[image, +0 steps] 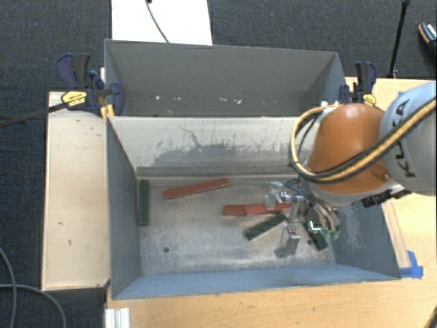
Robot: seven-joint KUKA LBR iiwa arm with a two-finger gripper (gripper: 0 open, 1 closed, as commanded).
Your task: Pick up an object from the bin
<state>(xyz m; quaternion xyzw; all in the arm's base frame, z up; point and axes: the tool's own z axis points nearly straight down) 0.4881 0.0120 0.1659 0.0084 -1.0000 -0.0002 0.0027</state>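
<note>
My gripper (289, 242) hangs low over the right part of the bin floor, under the orange wrist cover. Just left of it a dark green stick (262, 229) lies slanted, its right end touching or passing under the gripper. A red flat stick (247, 210) lies above the green one, pointing toward the gripper's upper part. A small green piece (321, 235) shows at the gripper's right side; I cannot tell whether it is loose or part of the robot.
A longer reddish-brown flat stick (196, 189) lies near the back wall, left of centre. A dark green block (143, 202) stands against the left wall. The arm and its cables cover the bin's right end.
</note>
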